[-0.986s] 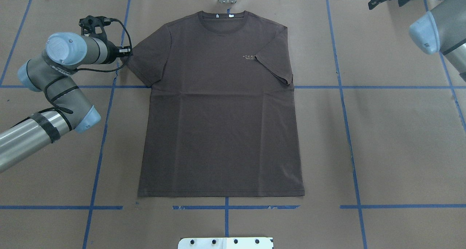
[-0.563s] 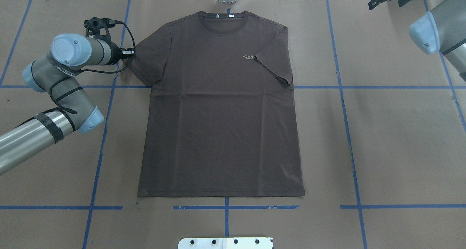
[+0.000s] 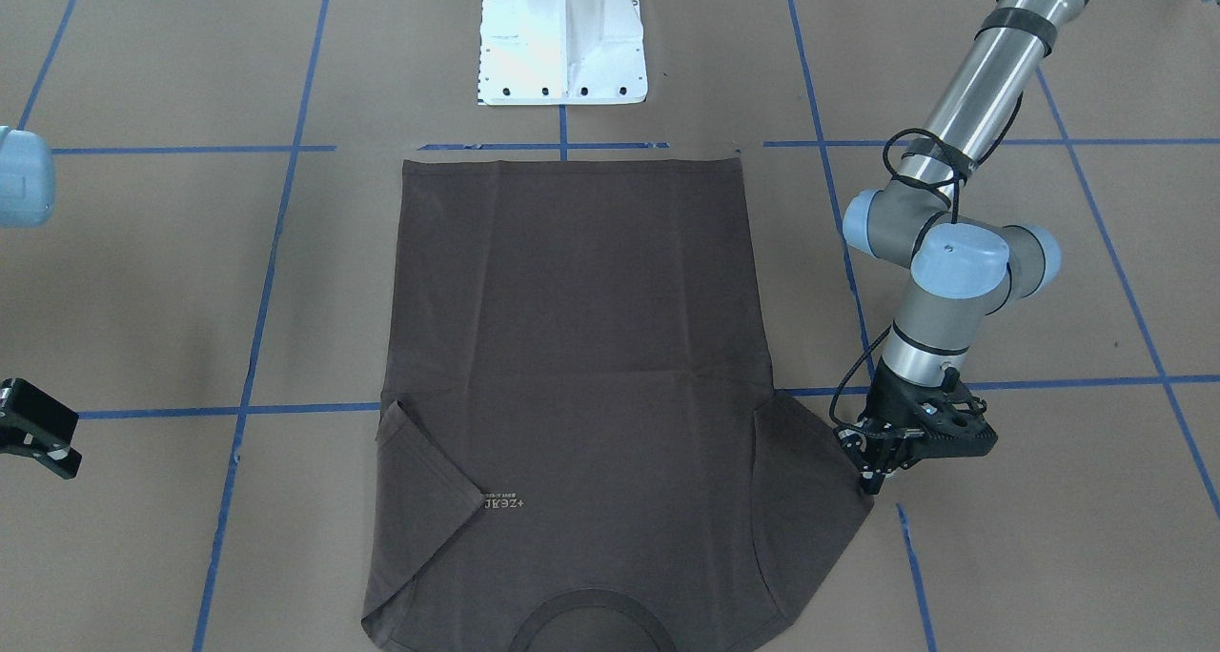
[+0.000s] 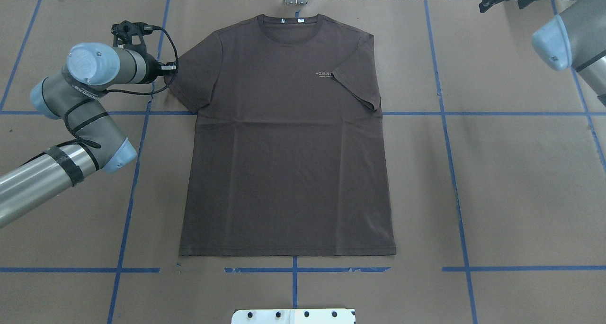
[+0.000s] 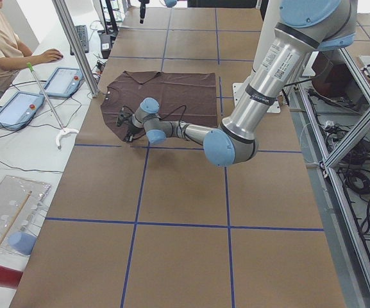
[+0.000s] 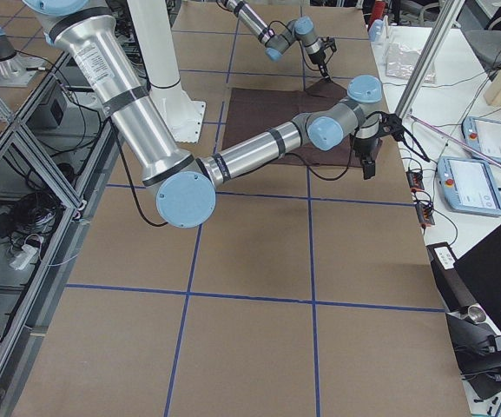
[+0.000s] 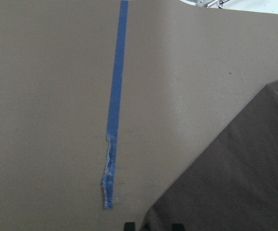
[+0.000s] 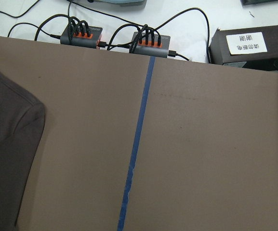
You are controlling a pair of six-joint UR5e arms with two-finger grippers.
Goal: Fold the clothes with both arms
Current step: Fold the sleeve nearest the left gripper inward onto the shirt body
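Overhead exterior view, near to far: the T-shirt point(image 4: 284, 172) lies flat and chest up, hem nearest the robot, collar point(image 4: 289, 28) at the far edge. Its right sleeve point(image 4: 360, 85) is already folded inward. The left sleeve point(image 4: 191, 85) is not, likely why the left gripper point(image 3: 873, 476) sits at its hem corner, 2 fingers closing astride the edge to pinch it. The right gripper point(image 3: 48, 447) waits well clear; I cannot tell its jaws' state.
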